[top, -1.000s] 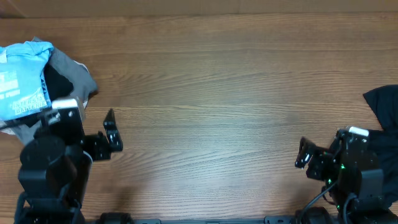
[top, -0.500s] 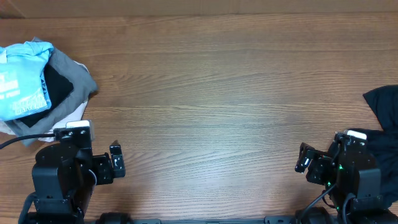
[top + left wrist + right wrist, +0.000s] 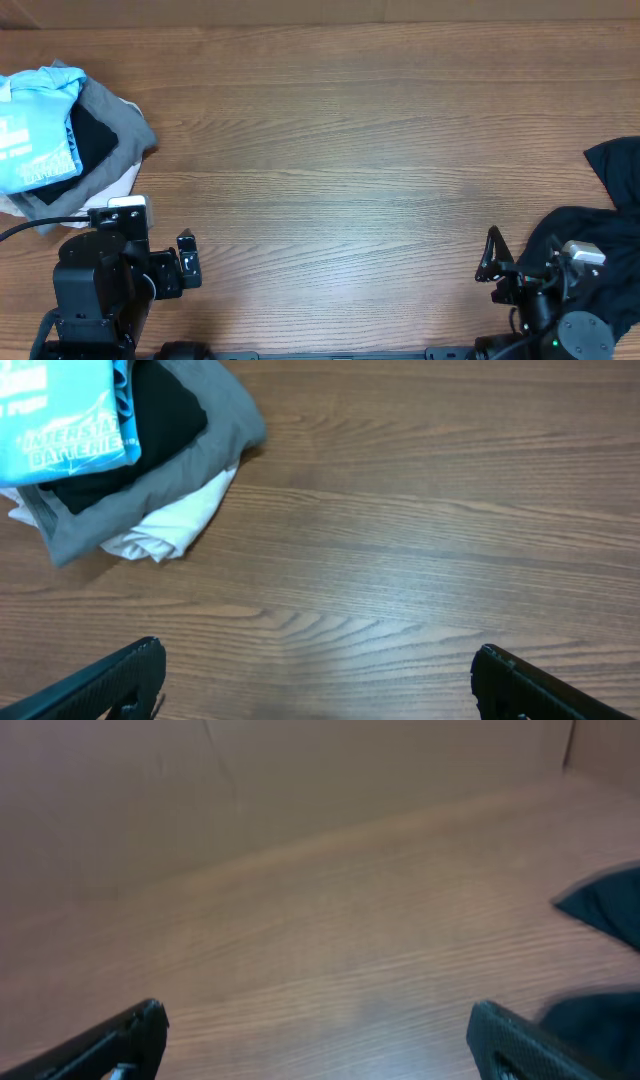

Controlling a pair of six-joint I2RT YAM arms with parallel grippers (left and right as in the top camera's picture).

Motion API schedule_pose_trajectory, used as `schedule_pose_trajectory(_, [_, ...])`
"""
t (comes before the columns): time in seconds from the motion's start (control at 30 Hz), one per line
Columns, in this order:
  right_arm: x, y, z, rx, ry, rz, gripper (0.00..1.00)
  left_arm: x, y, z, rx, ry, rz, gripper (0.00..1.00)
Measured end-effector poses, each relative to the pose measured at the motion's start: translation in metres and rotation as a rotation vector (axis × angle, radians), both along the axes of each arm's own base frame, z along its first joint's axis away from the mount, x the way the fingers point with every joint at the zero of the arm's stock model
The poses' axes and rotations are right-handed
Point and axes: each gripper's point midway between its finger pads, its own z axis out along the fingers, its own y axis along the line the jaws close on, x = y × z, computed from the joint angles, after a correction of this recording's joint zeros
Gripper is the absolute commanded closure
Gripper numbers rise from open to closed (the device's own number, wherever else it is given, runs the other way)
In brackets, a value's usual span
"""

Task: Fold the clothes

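The worktop (image 3: 340, 150) is bare wood across its whole middle, and to my eye that is where the next fold should happen: bring one garment out there and lay it flat before making any crease.

The pile of clothes (image 3: 70, 140) sits against the left edge toward the far corner. In it a light blue T-shirt (image 3: 35, 135) with white lettering lies on top, over a black piece (image 3: 160, 420), a grey garment (image 3: 120, 125) and a white garment (image 3: 175, 525) that pokes out underneath. It looks roughly stacked.

A loose black garment (image 3: 615, 170) lies crumpled at the right edge, partly under the right arm. I'd judge that to be the piece to take. It wants a pinch on an outer hem or corner, not the bunched middle, then a drag toward the centre so it spreads out. The other arm should catch the opposite corner.

The left hand (image 3: 186, 262) hovers near the front edge, just short of the pile, its fingers spread wide and nothing between them. The right hand (image 3: 492, 262), raised by the front right corner beside the black garment, is likewise fully spread and empty, touching no cloth that I can see.
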Motion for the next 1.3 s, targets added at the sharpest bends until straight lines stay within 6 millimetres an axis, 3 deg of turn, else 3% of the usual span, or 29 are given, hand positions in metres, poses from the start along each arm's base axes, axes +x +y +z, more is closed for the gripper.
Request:
schedule_pose_trajectory(0.23, [0.045,0.004,0.008,-0.037,-0.273,0.014,0.00,0.000,0.000,0.000,0.000,0.000,0.000,0.00])
schedule_pose_trajectory(0.33, [0.058,0.004,0.000,-0.079,-0.364,0.009,0.00,0.000,0.000,0.000,0.000,0.001,0.000,0.00])
schedule_pose_trajectory(0.4, [0.063,0.004,-0.020,-0.093,-0.351,0.014,0.00,0.000,0.000,0.000,0.001,0.001,0.000,0.00])
schedule_pose_trajectory(0.43, [0.066,0.005,-0.039,-0.102,-0.297,0.019,0.00,0.000,0.000,0.000,0.000,0.000,0.000,0.00])
schedule_pose_trajectory(0.5, [0.068,0.006,-0.065,-0.112,-0.212,0.033,0.00,0.000,0.000,0.000,0.000,0.000,0.000,0.00])
schedule_pose_trajectory(1.3, [0.068,0.008,-0.062,-0.123,-0.228,0.043,0.00,0.000,0.000,0.000,0.000,0.000,0.000,0.00])
